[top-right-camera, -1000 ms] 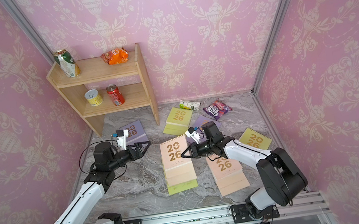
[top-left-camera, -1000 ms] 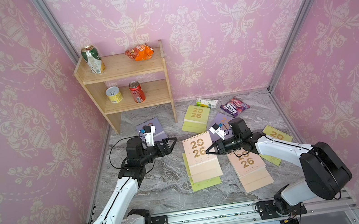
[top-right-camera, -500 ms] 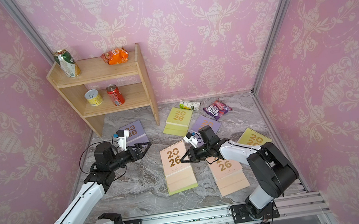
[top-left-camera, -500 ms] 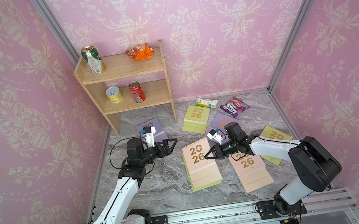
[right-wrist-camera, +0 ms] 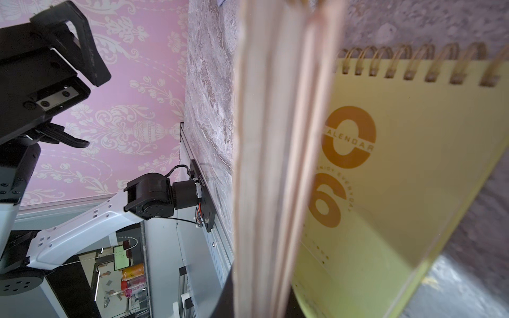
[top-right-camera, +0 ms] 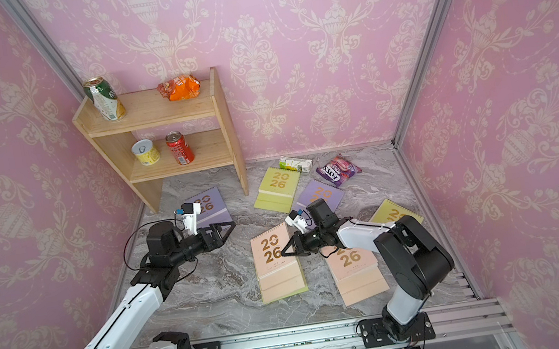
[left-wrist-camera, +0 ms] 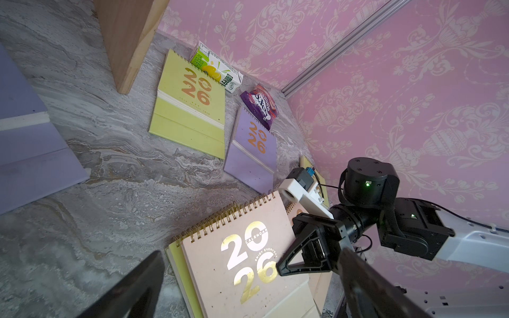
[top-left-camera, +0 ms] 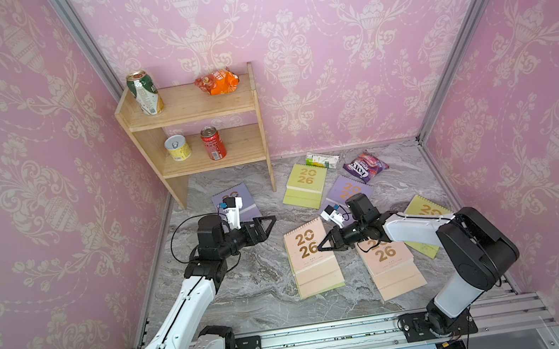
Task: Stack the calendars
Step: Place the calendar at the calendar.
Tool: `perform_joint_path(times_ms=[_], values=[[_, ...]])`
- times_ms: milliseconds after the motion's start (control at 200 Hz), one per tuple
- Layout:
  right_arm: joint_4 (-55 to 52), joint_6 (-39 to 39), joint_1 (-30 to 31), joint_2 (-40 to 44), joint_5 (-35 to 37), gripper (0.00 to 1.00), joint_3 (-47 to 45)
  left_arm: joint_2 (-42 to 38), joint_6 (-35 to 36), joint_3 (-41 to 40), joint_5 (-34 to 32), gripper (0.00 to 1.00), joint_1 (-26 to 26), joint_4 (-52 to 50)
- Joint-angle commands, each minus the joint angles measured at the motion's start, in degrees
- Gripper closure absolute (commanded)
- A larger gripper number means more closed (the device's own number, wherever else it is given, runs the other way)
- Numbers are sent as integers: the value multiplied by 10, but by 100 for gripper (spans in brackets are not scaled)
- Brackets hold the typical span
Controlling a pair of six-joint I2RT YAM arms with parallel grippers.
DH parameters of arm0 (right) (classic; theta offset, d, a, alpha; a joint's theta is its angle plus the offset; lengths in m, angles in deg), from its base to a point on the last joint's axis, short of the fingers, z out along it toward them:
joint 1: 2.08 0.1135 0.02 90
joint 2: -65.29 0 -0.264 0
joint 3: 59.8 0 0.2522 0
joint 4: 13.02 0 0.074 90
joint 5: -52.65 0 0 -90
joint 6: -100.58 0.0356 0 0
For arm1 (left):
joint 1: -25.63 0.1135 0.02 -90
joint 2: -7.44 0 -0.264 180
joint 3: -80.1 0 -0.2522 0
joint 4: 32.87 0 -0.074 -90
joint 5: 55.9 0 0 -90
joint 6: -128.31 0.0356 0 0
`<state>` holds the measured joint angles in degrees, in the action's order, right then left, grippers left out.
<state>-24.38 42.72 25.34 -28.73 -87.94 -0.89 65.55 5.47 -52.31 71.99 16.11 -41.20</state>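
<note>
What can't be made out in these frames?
Right hand: shut, but pinching or merely pushing the peach calendar is unclear; right wrist view is blurred there.
Second peach calendar: top hidden by the right arm in both top views.
Lilac calendar by the shelf: digits partly covered by the left wrist camera in both top views.

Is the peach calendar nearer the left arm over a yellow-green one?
Yes, edges of a yellow-green calendar stick out from under the peach calendar.

free: bare floor [top-left-camera: 248, 280] left of centre | obstacles: shelf [top-left-camera: 261, 129], carton [top-left-camera: 322, 160], snack packet [top-left-camera: 365, 167] at back, calendars [top-left-camera: 309, 249] mostly right
</note>
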Motion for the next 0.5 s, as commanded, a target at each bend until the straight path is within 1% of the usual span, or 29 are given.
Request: perform_joint_path(times_ms=[0,185,495], values=[[17,-4,1,-4,2,100,3,-13,12,-1,-8,1,-2,-11],[-1,-12,2,0,18,100,-1,-14,14,-2,-10,1,-2,-14],[-17,-14,-1,-5,41,85,3,-15,13,-2,-9,1,-3,-15]])
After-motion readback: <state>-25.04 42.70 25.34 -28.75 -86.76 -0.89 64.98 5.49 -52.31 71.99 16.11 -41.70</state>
